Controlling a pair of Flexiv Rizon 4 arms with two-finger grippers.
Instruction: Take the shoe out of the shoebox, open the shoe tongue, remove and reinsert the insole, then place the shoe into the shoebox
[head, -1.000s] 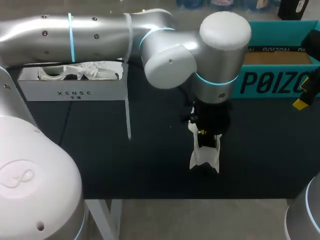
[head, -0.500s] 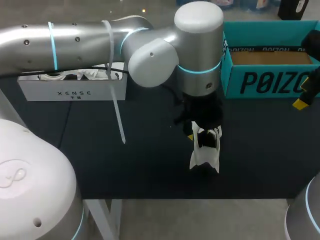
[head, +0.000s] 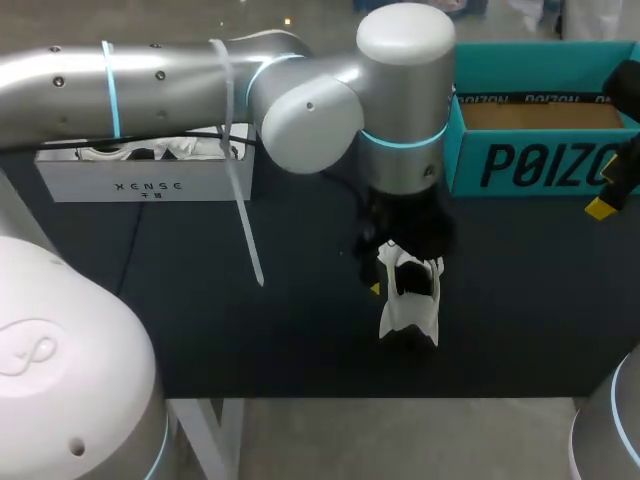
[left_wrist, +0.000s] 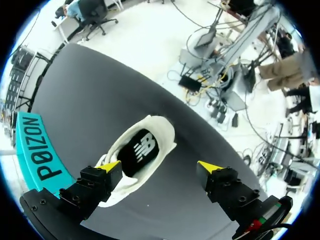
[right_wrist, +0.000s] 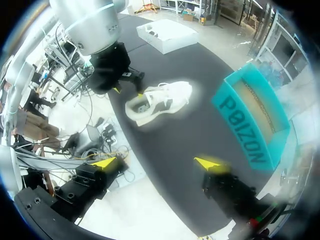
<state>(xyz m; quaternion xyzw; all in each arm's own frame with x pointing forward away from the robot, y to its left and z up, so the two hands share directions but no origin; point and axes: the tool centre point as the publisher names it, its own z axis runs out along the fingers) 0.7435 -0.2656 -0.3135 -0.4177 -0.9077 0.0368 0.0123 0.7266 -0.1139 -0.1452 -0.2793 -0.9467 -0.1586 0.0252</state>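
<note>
A white sneaker (head: 408, 305) with a black insole (left_wrist: 138, 152) lies on the dark table, near its front edge. My left gripper (head: 405, 275) hangs straight above its heel end, open; in the left wrist view (left_wrist: 160, 166) one finger stands over the shoe's side and the other is well clear of it. The right wrist view shows the shoe (right_wrist: 160, 102) with the left gripper (right_wrist: 129, 92) just over its opening. The teal shoebox (head: 540, 165) stands open at the back right. My right gripper (head: 610, 195) hovers open at the right edge, holding nothing (right_wrist: 156, 162).
A white box (head: 140, 180) holding another white shoe stands at the back left. A white cable tie (head: 240, 220) dangles from my left arm. Bare dark table surface (head: 200, 320) lies left of the shoe and between the shoe and the teal box.
My left gripper has opened and let go of the shoe's upper, and its wrist shifted slightly left. The shoe stays where it was. The right arm has not moved.
</note>
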